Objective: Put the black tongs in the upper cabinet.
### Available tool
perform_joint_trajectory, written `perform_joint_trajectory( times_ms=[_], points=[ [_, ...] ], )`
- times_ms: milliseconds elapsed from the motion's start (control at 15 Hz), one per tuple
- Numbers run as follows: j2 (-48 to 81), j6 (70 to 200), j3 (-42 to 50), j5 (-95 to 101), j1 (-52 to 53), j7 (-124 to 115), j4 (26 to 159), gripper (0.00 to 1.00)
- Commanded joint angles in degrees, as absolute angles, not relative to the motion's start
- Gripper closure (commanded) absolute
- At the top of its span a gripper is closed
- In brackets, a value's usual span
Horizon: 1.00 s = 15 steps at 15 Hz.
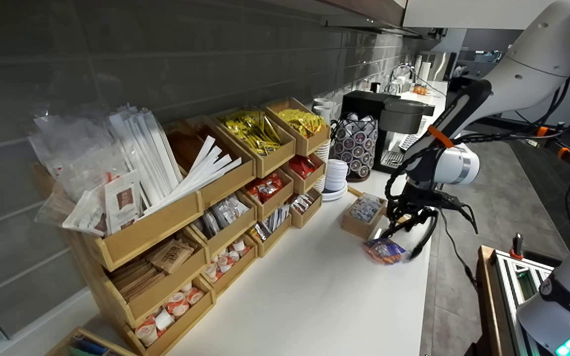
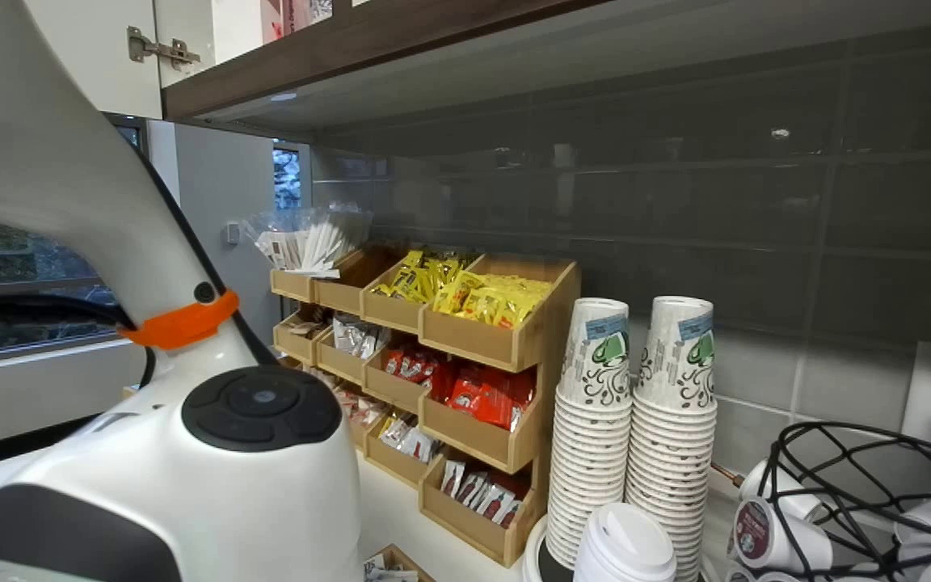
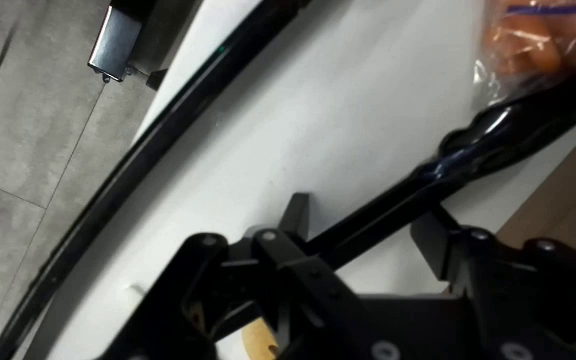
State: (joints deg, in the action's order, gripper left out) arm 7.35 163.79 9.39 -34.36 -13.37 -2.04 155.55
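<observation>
In the wrist view the black tongs [image 3: 378, 221] lie diagonally at the counter's edge. One long arm runs along the left, while the narrower part crosses between my gripper [image 3: 367, 204] fingers. White counter shows between the pads; the right finger [image 3: 430, 240] appears to meet the crossing arm, though contact is uncertain. My gripper is open around that arm. An exterior view shows the tongs [image 1: 424, 240] under the wrist, beside a colourful packet. The upper cabinet [image 2: 401, 44] hangs over the counter, its white door swung out, some contents visible inside.
A clear packet of orange pieces [image 1: 385, 250] touches or nearly touches the tongs. Close behind stands a small wooden box [image 1: 362, 216]. The wooden tiered rack [image 1: 171, 217] lines the wall, followed by cups [image 2: 595, 453], a pod basket [image 1: 356, 146] and a coffee machine [image 1: 403, 116].
</observation>
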Motion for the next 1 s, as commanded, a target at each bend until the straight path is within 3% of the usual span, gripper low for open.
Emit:
perform_joint_trajectory(
  times_ms=[0, 133, 267, 933],
  points=[
    [9.58, 166.25, 8.7, -36.17, -13.58, -1.16, 154.71, 0.68],
    [9.88, 166.81, 8.64, -36.22, -13.69, -1.38, 154.54, 0.9],
    [10.19, 167.18, 8.54, -36.22, -13.62, -2.03, 154.15, 1.0],
    [5.46, 166.94, 11.17, -27.22, -11.86, -10.58, 157.17, 0.96]
  ],
)
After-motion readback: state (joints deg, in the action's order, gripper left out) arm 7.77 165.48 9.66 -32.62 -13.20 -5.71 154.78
